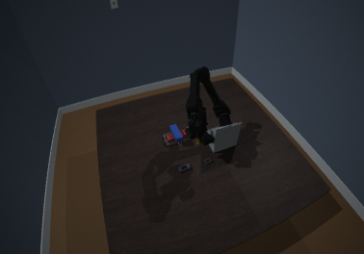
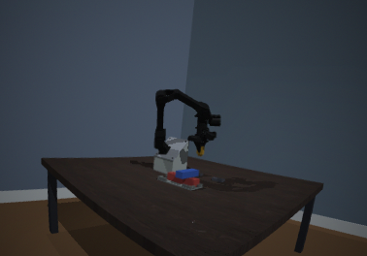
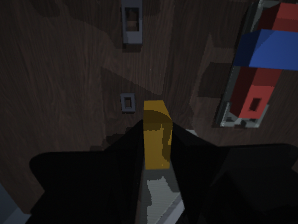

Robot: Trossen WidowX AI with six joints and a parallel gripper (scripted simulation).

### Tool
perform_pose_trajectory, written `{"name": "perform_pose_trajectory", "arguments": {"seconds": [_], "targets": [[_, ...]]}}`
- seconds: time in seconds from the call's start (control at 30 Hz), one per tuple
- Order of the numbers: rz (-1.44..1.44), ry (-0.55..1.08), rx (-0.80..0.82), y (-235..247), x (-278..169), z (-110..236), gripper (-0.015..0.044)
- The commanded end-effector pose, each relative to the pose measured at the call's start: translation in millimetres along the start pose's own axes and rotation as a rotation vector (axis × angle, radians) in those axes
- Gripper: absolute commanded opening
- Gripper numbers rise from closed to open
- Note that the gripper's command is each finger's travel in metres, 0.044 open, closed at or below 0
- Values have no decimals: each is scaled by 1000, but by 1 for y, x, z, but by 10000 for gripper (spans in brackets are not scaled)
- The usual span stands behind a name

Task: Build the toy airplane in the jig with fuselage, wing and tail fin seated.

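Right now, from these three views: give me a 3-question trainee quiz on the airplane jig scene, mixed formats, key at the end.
1. True or false: the blue wing already lies across the red fuselage in the jig.
2. Multiple choice: what is clamped in the gripper?
A. a yellow tail fin
B. the blue wing
C. nothing
3. Short answer: in the wrist view, is the square socket near the end of the fuselage filled or open?

Key
1. True.
2. A. The yellow tail fin sits between the fingers, held above the table.
3. Open; nothing is seated in it.
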State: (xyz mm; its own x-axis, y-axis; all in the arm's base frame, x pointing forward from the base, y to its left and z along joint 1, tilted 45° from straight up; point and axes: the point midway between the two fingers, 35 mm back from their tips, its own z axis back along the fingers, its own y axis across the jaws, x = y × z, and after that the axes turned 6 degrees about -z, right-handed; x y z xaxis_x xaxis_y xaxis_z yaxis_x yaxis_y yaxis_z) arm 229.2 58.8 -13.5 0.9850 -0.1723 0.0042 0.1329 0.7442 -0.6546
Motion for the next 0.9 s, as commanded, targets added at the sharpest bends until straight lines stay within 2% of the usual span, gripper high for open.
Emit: {"name": "perform_pose_trajectory", "arguments": {"seconds": [0.0,0.87], "targets": [[6,-2,-1,-13,4,-3,0],[-16,-17,3,-95,20,-16,0]]}}
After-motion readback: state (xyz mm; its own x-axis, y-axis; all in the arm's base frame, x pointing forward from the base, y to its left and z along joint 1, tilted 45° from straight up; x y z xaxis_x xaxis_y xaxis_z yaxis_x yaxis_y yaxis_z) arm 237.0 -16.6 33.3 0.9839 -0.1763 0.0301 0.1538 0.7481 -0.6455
